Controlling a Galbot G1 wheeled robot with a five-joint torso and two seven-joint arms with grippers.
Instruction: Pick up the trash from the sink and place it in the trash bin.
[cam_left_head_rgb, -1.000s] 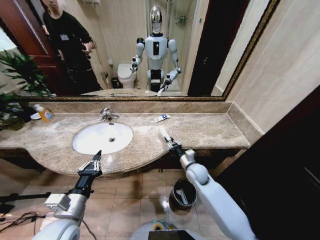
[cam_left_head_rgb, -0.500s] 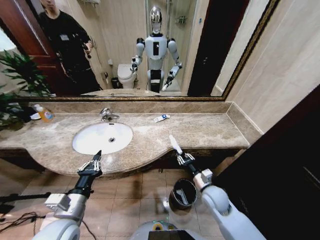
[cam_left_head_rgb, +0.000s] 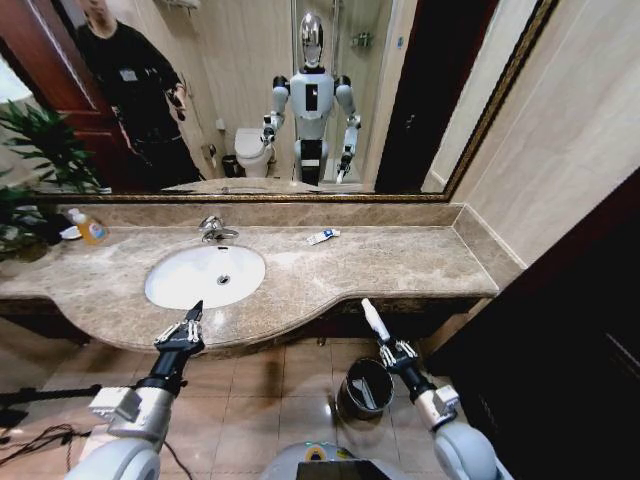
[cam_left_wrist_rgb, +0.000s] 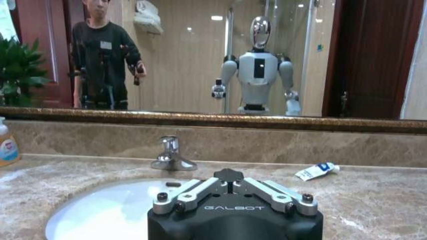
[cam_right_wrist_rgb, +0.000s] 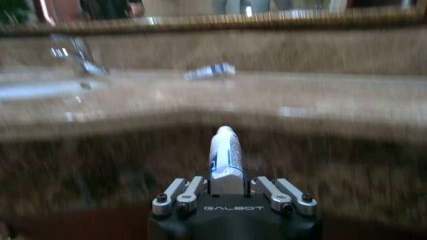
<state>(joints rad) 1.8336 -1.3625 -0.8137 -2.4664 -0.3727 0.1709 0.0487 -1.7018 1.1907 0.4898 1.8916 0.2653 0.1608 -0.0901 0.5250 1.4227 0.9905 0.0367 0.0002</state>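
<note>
The right gripper (cam_left_head_rgb: 385, 342), clamped on a white tube (cam_left_head_rgb: 374, 318), hangs in open air off the counter's (cam_left_head_rgb: 400, 262) near edge, with the bin (cam_left_head_rgb: 364, 388) just below and to its left on the tiled floor; nothing stands between them, and the bin's mouth is open, with something pale lying inside. A dark wall panel (cam_left_head_rgb: 560, 330) closes the right side. The left gripper (cam_left_head_rgb: 180, 330) hovers at the counter's near rim before the sink (cam_left_head_rgb: 205, 275), whose bowl lies open. At the far edge the faucet (cam_left_head_rgb: 213, 230) stands, a small tube (cam_left_head_rgb: 323, 236) lies right of it, and a bottle (cam_left_head_rgb: 90, 228) stands far left.
</note>
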